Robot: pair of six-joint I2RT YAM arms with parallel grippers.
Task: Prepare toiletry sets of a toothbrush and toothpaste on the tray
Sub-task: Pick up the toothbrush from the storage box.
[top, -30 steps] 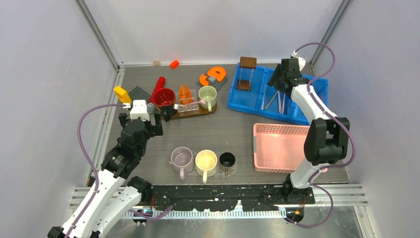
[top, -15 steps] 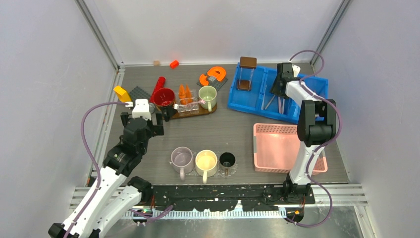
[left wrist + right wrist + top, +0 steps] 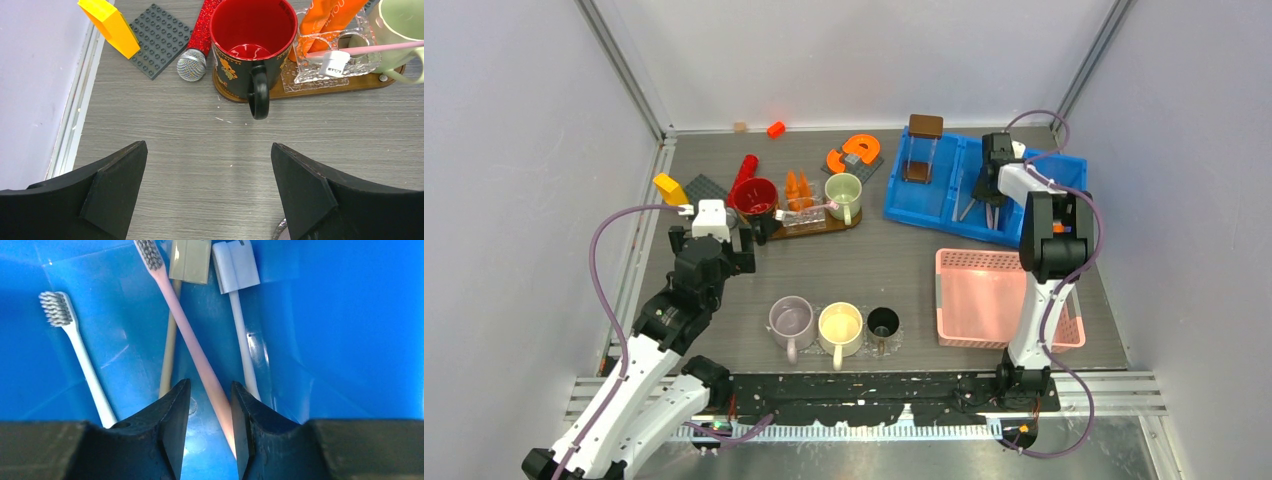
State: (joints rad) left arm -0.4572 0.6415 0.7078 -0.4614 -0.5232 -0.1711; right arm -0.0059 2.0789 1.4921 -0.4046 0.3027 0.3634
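The blue plastic bin (image 3: 325,315) holds four slim toothbrushes: a pale pink toothbrush (image 3: 192,347) lying diagonally, a white toothbrush (image 3: 85,362) at frame left, and two with capped heads. My right end effector (image 3: 210,390) straddles the pink handle at lower centre, fingers narrowly apart. The handle seems to graze one finger, but I cannot confirm contact. My left end effector (image 3: 208,147) hangs spread wide over the grey woodgrain counter (image 3: 200,130). Above it in the frame, the wooden tray (image 3: 310,90) carries a glossy red mug (image 3: 252,45) and orange toothpaste tubes (image 3: 325,17) in a clear holder (image 3: 367,62).
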